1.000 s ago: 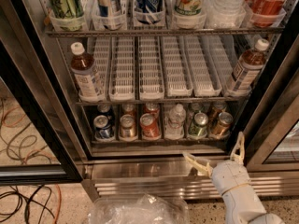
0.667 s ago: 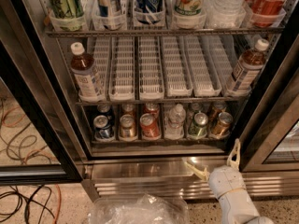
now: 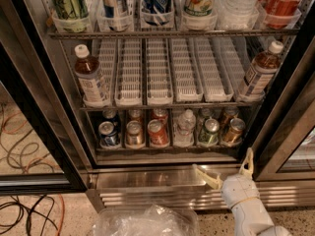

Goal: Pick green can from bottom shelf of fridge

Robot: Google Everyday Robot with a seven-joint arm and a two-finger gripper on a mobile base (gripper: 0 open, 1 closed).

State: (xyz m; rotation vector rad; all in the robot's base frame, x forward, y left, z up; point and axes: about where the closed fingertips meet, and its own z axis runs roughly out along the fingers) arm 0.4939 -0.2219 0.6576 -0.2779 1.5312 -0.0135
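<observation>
The fridge (image 3: 44, 112) stands open in front of me. On its bottom shelf (image 3: 167, 149) the green can (image 3: 210, 132) with a silver top stands in the front row, second lane from the right. A bronze-orange can (image 3: 233, 131) stands to its right, a small clear bottle (image 3: 185, 127) and a red can (image 3: 157, 132) to its left. My gripper (image 3: 224, 168) is open, low at the right, in front of the steel base, below and slightly right of the green can, not touching it.
A blue can (image 3: 108, 134) and a copper can (image 3: 133, 133) stand at the shelf's left. The middle rack has white ribbed lanes (image 3: 160, 70) with a brown bottle at each end (image 3: 91, 80). Cables (image 3: 19, 146) lie on the floor at left. A clear plastic bag (image 3: 142, 222) is below.
The gripper has shifted slightly to the left and down along the steel base. The cans have not moved.
</observation>
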